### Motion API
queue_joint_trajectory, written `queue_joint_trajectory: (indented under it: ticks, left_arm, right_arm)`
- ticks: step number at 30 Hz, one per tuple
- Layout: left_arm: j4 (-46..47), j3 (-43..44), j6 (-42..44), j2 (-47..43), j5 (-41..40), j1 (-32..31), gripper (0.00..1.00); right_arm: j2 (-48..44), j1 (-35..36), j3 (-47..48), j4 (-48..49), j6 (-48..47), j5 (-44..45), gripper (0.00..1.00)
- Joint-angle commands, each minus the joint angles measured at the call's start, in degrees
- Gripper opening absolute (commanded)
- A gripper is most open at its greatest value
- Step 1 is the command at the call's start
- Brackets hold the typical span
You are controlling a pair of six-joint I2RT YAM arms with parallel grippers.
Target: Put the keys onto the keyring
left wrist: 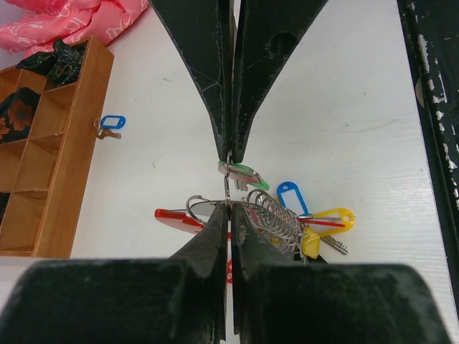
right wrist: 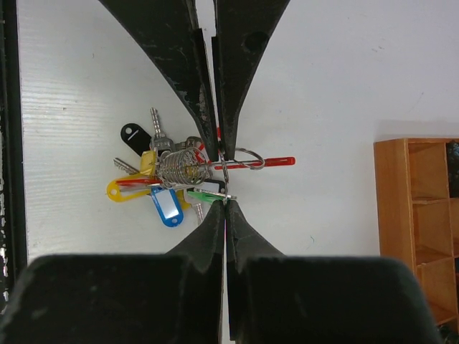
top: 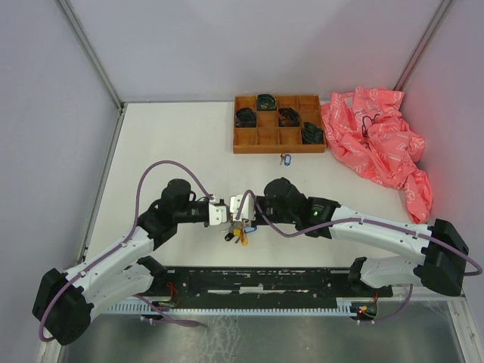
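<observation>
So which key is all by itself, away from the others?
The small brownish key with the blue plastic tag, lying beside the brown wooden compartment tray. The other keys are clumped together in one bunch.

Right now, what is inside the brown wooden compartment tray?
Four dark coiled items with green glints lie in separate compartments of the brown wooden tray; the other compartments show bare wood. Anything beneath those items is covered.
</observation>
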Motion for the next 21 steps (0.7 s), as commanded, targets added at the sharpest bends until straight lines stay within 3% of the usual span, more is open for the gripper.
queue_joint_trajectory:
  ticks: [1,12,21]
  left_arm:
    - [9.9,1.3,-2.0,-0.8,5.8,-2.2,0.03]
    - [10.0,1.3,-2.0,-1.0,7.0,-2.2,0.03]
    - [9.3,1.6,-2.5,-1.0,4.7,-2.2,0.03]
  right_arm:
    - [3.1,1.4,0.5,7.7,0.1,-2.9,0.01]
    - [5.1,1.2,1.6,8.4,-2.2,-7.0,0.01]
    - [2.1,1.2,0.2,6.8,-2.6,-2.6,0.01]
